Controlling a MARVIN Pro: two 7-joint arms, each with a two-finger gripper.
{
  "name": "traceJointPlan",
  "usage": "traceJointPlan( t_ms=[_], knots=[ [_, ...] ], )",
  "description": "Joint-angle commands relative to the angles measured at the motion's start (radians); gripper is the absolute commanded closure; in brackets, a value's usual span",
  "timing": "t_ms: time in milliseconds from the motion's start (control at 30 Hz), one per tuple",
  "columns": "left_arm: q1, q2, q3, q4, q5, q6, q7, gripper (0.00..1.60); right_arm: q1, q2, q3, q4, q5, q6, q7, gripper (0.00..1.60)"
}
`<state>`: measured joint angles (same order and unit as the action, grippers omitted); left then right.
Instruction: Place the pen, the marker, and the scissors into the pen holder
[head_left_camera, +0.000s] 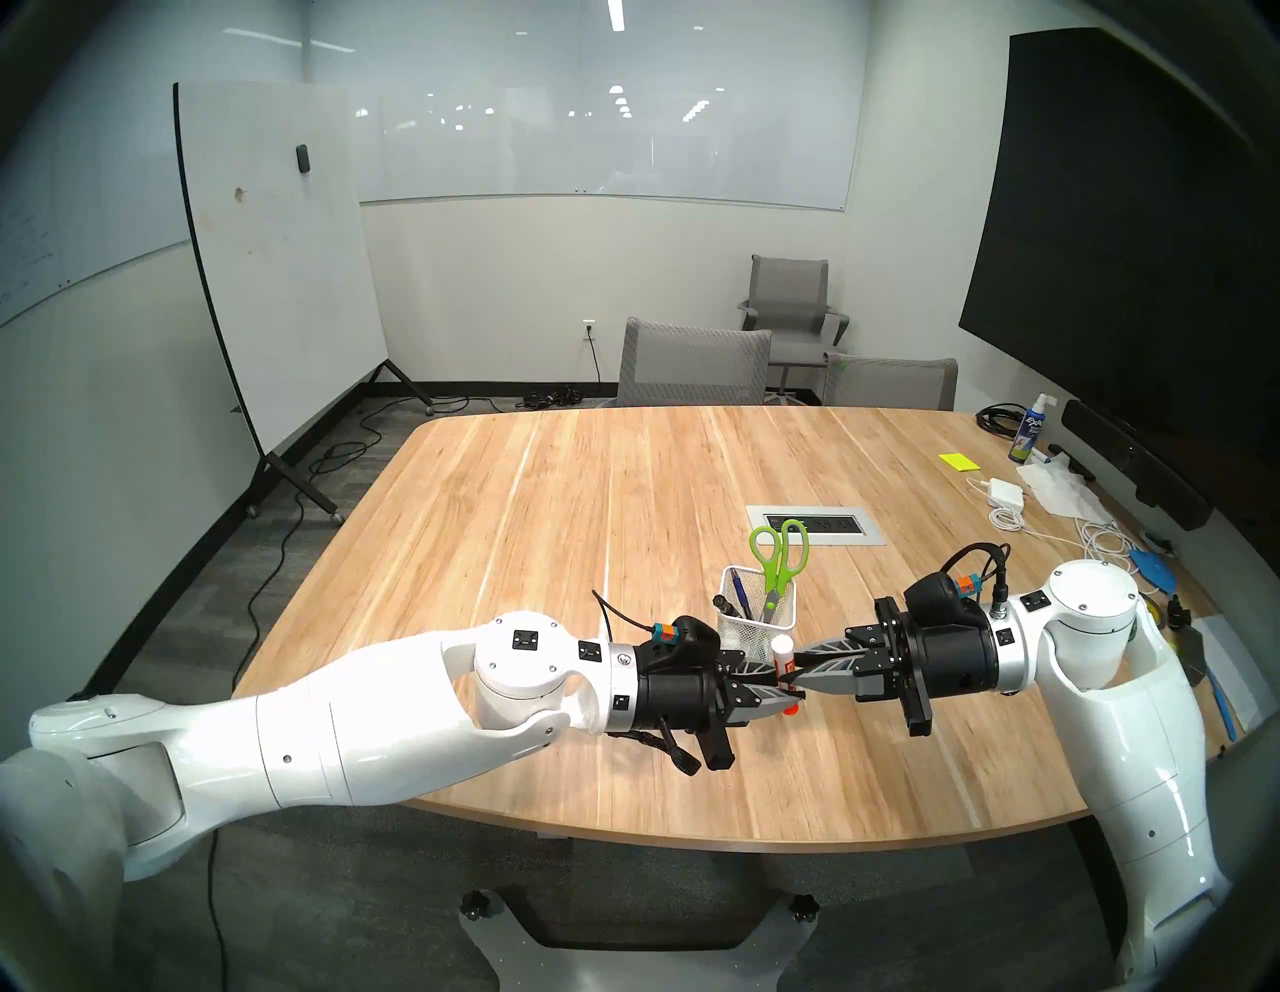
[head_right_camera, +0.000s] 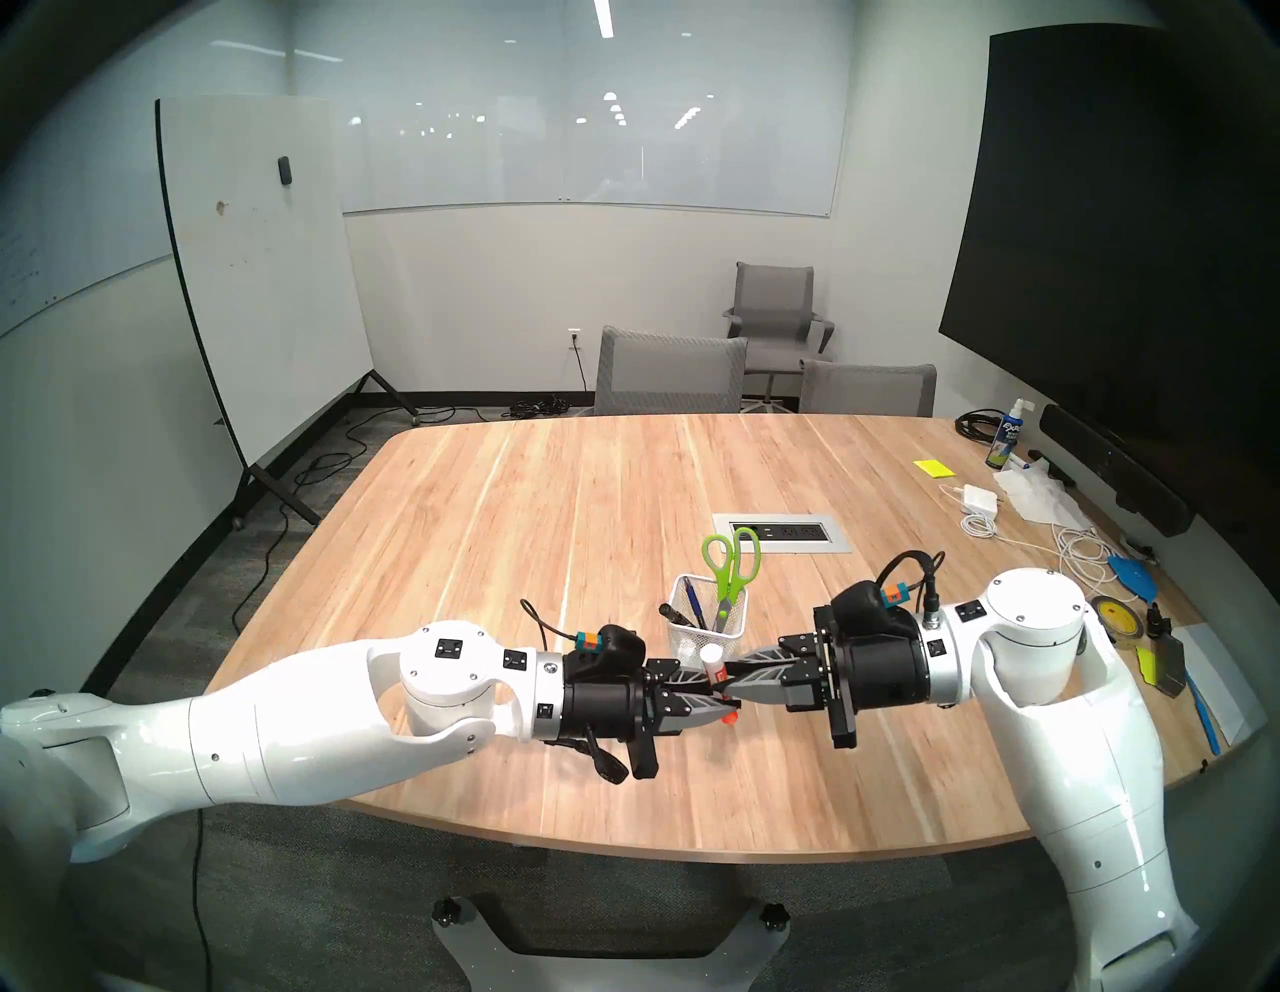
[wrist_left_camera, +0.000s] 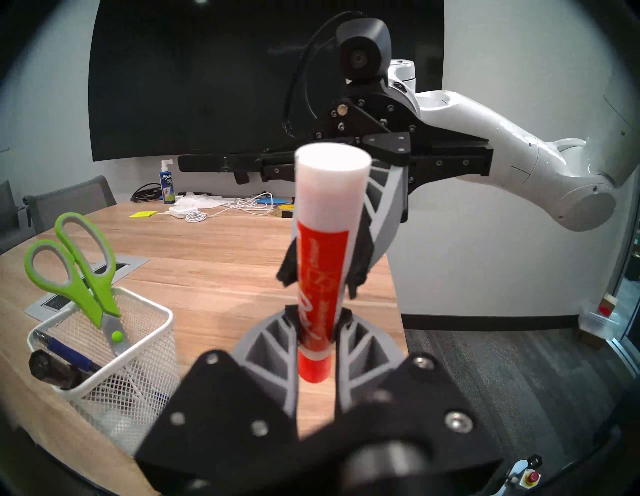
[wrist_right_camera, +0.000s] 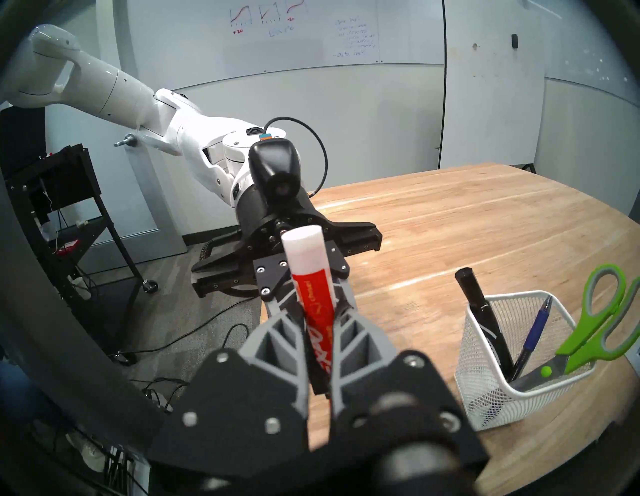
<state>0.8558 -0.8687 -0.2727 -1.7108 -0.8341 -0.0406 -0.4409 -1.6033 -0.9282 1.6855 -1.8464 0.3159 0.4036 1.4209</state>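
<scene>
Red marker (wrist_left_camera: 323, 263) upright between both jaws, pen holder (head_left_camera: 756, 627) just behind.

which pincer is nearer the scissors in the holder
Neither clearly: left pincer and right pincer meet on the red marker, just in front of the pen holder holding the scissors.

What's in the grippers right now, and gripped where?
A red marker, upright. The left gripper clamps its lower barrel, above the red cap; the right gripper pinches mid-barrel, below the white end.
</scene>
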Motion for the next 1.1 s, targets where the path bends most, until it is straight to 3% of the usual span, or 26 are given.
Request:
traceJointPlan(
  t_ms=[0, 267, 300, 333, 367, 400, 433, 500, 1067],
  knots=[
    [-0.005, -0.024, -0.011, -0.001, -0.003, -0.021, 0.003, 1.6, -0.008, -0.012, 0.002, -0.018, 0.003, 0.002, -0.007, 1.6],
    [-0.003, -0.026, -0.012, -0.003, -0.014, -0.029, 0.0, 1.6, -0.011, -0.021, 0.011, -0.023, -0.004, 0.006, -0.014, 1.6],
    [-0.002, -0.026, -0.012, -0.004, -0.016, -0.029, 0.0, 1.47, -0.011, -0.021, 0.012, -0.022, -0.004, 0.006, -0.015, 1.6],
    [-0.003, -0.025, -0.012, -0.004, -0.018, -0.03, -0.002, 1.21, -0.01, -0.022, 0.013, -0.021, -0.004, 0.007, -0.016, 1.6],
    [-0.003, -0.025, -0.012, -0.004, -0.019, -0.03, -0.003, 0.82, -0.01, -0.022, 0.013, -0.021, -0.004, 0.007, -0.017, 1.6],
    [-0.003, -0.024, -0.011, -0.005, -0.02, -0.03, -0.005, 0.7, -0.01, -0.023, 0.014, -0.02, -0.005, 0.008, -0.018, 1.6],
    [-0.004, -0.024, -0.011, -0.005, -0.021, -0.03, -0.005, 0.38, -0.01, -0.023, 0.014, -0.02, -0.005, 0.008, -0.018, 1.6],
    [-0.005, -0.024, -0.01, -0.006, -0.022, -0.028, -0.006, 0.0, -0.011, -0.025, 0.017, -0.021, -0.005, 0.01, -0.021, 1.6],
    [0.021, 0.009, 0.006, -0.037, -0.022, -0.02, 0.019, 0.0, 0.007, -0.037, 0.025, -0.017, -0.02, 0.056, -0.067, 1.6]
  ],
)
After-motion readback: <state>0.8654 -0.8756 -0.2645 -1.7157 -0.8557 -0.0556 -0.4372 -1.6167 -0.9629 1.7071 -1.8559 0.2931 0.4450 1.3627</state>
